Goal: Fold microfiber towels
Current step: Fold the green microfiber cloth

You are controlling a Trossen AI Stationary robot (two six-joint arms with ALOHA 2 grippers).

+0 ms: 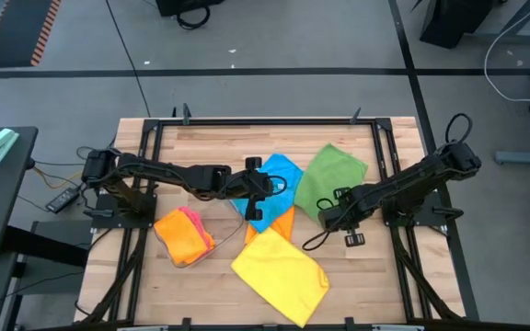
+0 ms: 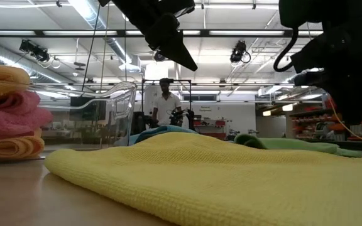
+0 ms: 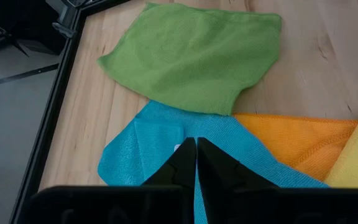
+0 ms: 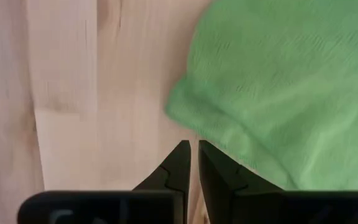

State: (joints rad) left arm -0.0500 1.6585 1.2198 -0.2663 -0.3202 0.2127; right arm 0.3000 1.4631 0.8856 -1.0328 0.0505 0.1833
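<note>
Four microfiber towels lie spread and overlapping on the wooden table: a blue one (image 1: 279,175), a green one (image 1: 331,179), an orange one (image 1: 285,223) partly under the blue, and a yellow one (image 1: 279,274) nearest the front. My left gripper (image 3: 196,146) is shut and hovers above the blue towel (image 3: 135,155); the low view shows it (image 2: 186,61) well clear of the cloths. My right gripper (image 4: 194,149) is shut, just off the green towel's (image 4: 291,81) near right edge, over bare wood.
A clear plastic tray (image 2: 121,100) at the table's near left holds a stack of folded orange and pink towels (image 1: 182,237). A black frame runs round the table (image 1: 155,129). Bare wood shows at the far left and near right. A person (image 2: 165,100) stands far behind the table.
</note>
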